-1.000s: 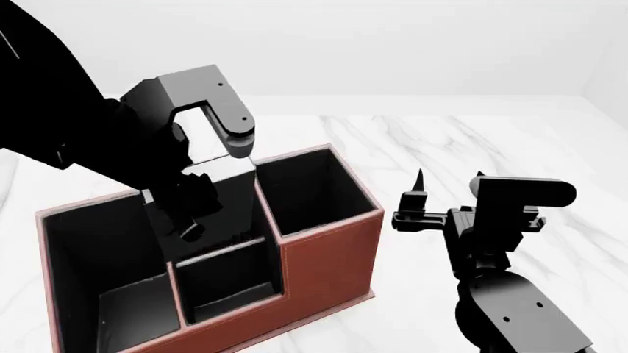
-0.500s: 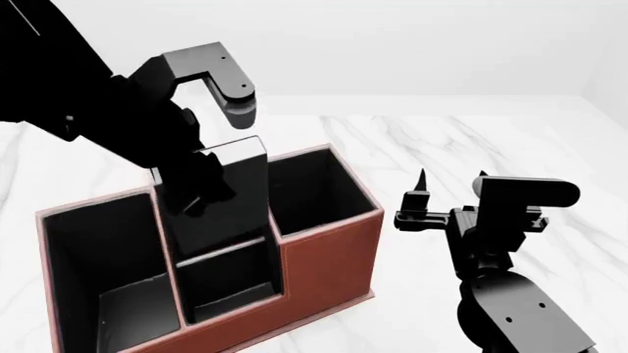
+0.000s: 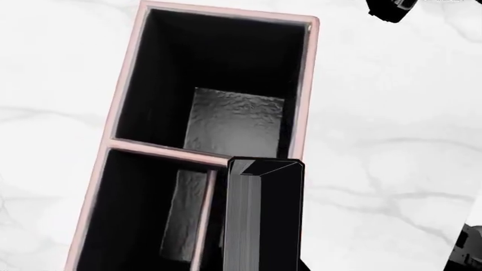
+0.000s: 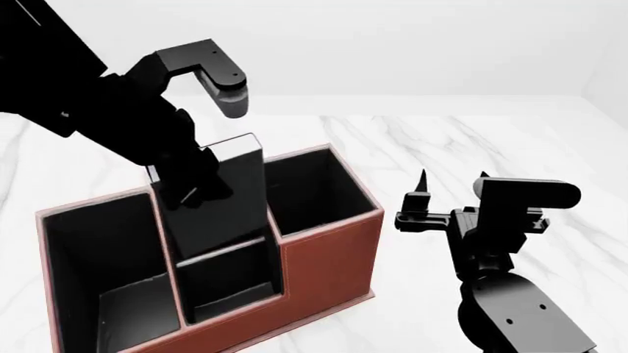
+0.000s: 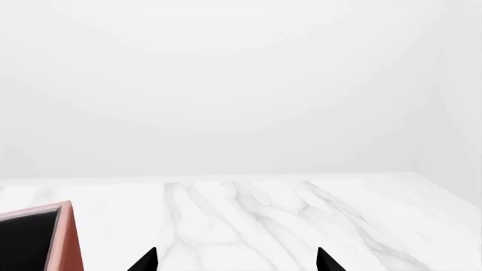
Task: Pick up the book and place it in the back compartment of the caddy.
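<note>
The reddish-brown caddy (image 4: 329, 268) with black-lined compartments stands in front of me. My left gripper (image 4: 196, 193) is shut on the black book (image 4: 231, 202) and holds it upright, slightly tilted. The book's lower end dips into the caddy's middle section, behind the low divider (image 4: 220, 252), beside the taller end section (image 4: 314, 187). In the left wrist view the book (image 3: 265, 217) reaches over the caddy's rim (image 3: 310, 84), its black cover showing. My right gripper (image 4: 449, 187) is open and empty, to the right of the caddy; its fingertips (image 5: 147, 262) show in the right wrist view.
White marble tabletop (image 4: 461, 143) runs all around the caddy, up to a plain white wall. A corner of the caddy (image 5: 66, 237) shows in the right wrist view. The tip of my right arm (image 3: 391, 8) shows in the left wrist view.
My left gripper has risen with the book, so the book now stands higher over the caddy's middle section. The right arm has not moved.
</note>
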